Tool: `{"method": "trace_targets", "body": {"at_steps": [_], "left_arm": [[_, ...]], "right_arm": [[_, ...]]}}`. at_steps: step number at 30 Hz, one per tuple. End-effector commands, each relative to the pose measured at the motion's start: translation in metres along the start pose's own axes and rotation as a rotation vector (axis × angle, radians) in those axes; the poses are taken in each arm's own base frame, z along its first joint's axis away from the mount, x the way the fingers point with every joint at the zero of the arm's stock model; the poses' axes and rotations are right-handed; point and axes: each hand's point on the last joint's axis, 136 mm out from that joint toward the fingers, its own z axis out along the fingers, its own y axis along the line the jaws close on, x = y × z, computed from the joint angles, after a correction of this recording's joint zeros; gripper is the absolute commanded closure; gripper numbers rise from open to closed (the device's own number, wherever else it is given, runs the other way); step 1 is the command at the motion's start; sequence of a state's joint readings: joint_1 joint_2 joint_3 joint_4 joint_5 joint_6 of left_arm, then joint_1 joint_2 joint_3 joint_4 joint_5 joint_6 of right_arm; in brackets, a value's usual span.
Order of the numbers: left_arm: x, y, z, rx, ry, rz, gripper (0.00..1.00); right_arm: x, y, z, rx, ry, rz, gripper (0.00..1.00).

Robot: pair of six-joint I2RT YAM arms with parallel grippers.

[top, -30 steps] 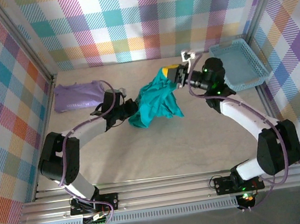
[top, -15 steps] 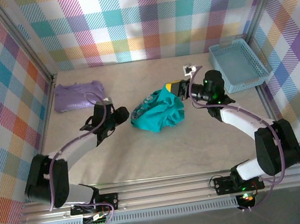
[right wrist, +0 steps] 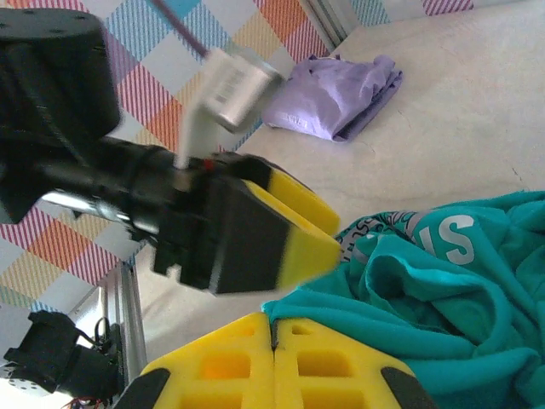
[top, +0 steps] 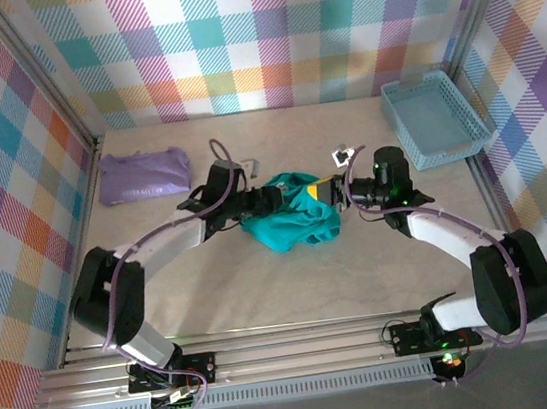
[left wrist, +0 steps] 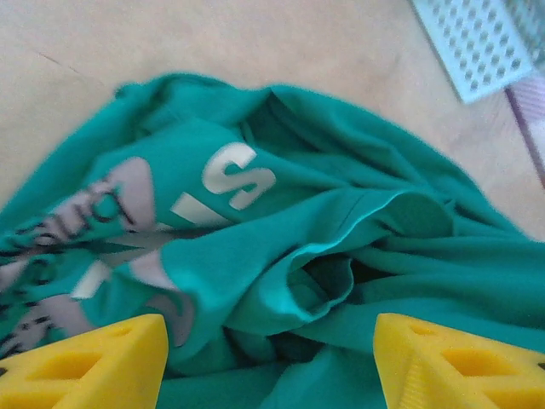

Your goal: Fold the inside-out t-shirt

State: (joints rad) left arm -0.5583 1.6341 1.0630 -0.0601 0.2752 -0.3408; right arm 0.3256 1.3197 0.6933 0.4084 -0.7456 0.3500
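The inside-out t-shirt [top: 291, 224] is teal and lies crumpled in a heap mid-table, its pale print [left wrist: 234, 175] showing among the folds. My left gripper [top: 271, 201] is at the heap's upper left edge. It is open, its yellow fingers [left wrist: 94, 362] spread wide on either side of loose folds of the t-shirt [left wrist: 341, 256]. My right gripper [top: 319, 193] is at the heap's upper right edge and is shut on a thin fold of the t-shirt [right wrist: 409, 290]. In the right wrist view the left gripper [right wrist: 289, 230] hovers just beyond my right gripper [right wrist: 274, 322].
A folded lavender garment [top: 143, 174] lies at the back left of the table, also in the right wrist view [right wrist: 336, 98]. A light blue plastic basket [top: 437, 119] stands at the back right. Checked walls enclose the table on three sides.
The left gripper let go of the shirt, opened, pulled left, then came back over the heap. The right gripper lowered, and the shirt sank from hanging to lying on the table.
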Motion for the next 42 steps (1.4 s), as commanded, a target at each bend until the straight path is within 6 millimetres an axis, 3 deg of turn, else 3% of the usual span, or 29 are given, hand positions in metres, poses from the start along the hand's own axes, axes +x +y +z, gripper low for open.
{"method": "trace_targets", "body": {"at_steps": [1, 5, 6, 8, 10, 11, 14, 16, 18, 21, 23, 27, 31, 35, 38, 42], "left_arm": [[0.014, -0.018, 0.014, 0.059, 0.11, 0.058, 0.35], [0.015, -0.015, 0.033, 0.026, 0.15, 0.065, 0.41], [0.014, -0.011, 0.039, 0.007, 0.155, 0.067, 0.48], [0.007, -0.003, 0.047, -0.038, 0.147, 0.068, 0.72], [-0.011, 0.001, 0.046, -0.058, 0.097, 0.053, 0.94], [-0.025, 0.001, 0.04, -0.052, 0.058, 0.036, 0.99], [-0.076, -0.006, -0.001, 0.008, -0.107, -0.037, 1.0], [-0.107, -0.009, -0.042, 0.068, -0.235, -0.091, 1.0], [-0.127, -0.008, -0.08, 0.125, -0.355, -0.152, 1.0], [-0.141, -0.003, -0.121, 0.176, -0.476, -0.225, 1.0], [-0.143, -0.005, -0.137, 0.202, -0.515, -0.244, 1.0], [-0.145, -0.014, -0.157, 0.278, -0.554, -0.267, 1.0], [-0.15, -0.023, -0.172, 0.328, -0.57, -0.267, 1.0], [-0.159, -0.036, -0.185, 0.362, -0.582, -0.241, 1.0], [-0.171, -0.041, -0.203, 0.359, -0.625, -0.224, 1.0], [-0.18, -0.018, -0.235, 0.277, -0.73, -0.272, 1.0]], "right_arm": [[-0.003, 0.007, -0.005, -0.015, 0.001, -0.051, 1.0], [-0.003, 0.007, -0.005, -0.016, -0.001, -0.051, 1.0], [-0.003, 0.008, -0.005, -0.017, -0.003, -0.052, 1.0], [-0.006, 0.009, -0.006, -0.013, -0.007, -0.061, 1.0], [-0.018, 0.011, -0.008, 0.011, -0.028, -0.089, 1.0], [-0.029, 0.013, -0.011, 0.024, -0.046, -0.106, 1.0], [-0.081, 0.032, -0.034, 0.05, -0.171, -0.161, 1.0], [-0.115, 0.055, -0.055, 0.051, -0.278, -0.223, 1.0], [-0.132, 0.073, -0.07, 0.054, -0.352, -0.283, 1.0], [-0.13, 0.076, -0.075, 0.058, -0.383, -0.319, 1.0], [-0.118, 0.061, -0.07, 0.091, -0.364, -0.308, 1.0], [-0.09, 0.034, -0.062, 0.149, -0.295, -0.286, 1.0], [-0.077, 0.011, -0.061, 0.237, -0.258, -0.252, 1.0], [-0.086, 0.007, -0.057, 0.257, -0.245, -0.217, 1.0], [-0.11, -0.004, -0.068, 0.381, -0.283, -0.162, 1.0], [-0.136, 0.004, -0.095, 0.492, -0.387, -0.146, 1.0]]}}
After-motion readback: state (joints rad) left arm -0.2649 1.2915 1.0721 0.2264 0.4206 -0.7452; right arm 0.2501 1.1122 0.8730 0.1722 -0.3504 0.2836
